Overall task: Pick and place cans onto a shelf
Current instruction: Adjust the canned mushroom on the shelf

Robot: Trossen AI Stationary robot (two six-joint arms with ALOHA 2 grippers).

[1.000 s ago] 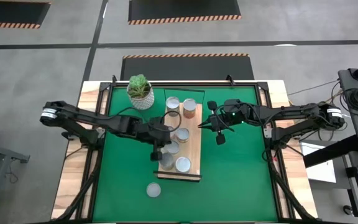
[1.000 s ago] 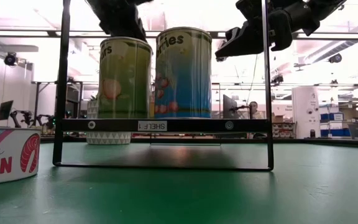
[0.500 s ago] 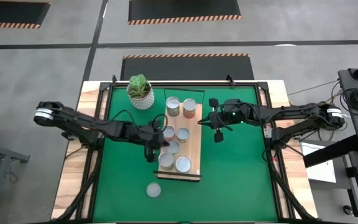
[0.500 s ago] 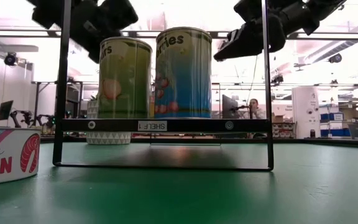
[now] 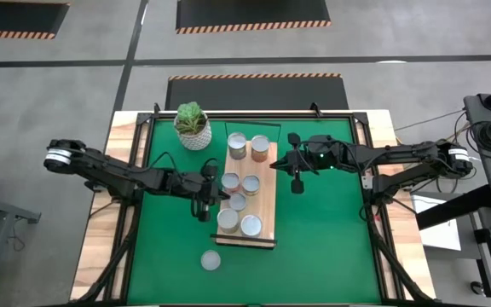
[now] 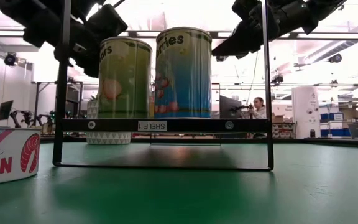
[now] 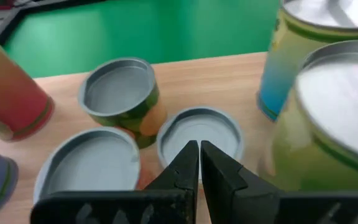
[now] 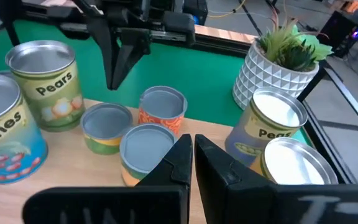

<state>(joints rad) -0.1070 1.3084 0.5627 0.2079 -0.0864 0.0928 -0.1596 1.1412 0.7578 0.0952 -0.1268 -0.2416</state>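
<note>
Seven cans (image 5: 238, 201) are seen standing upright on the shelf (image 5: 267, 200), a pale grained wooden board held above the green mat of the bench (image 5: 331, 247). One last can (image 5: 210, 260) stands apart on the mat, near the shelf's short end. The left gripper (image 5: 203, 207) is held just beside the shelf's long edge, its fingers pressed together and nothing held. The right gripper (image 5: 295, 178) hovers at the opposite edge, likewise closed and empty.

The loose can is judged the next to be fetched. The fingers should be opened wide before descent and closed squarely across the smooth round wall, since a glossy label may slip. The can should be kept upright and set into a free gap, clear of its neighbours' ridged silver rims.
</note>
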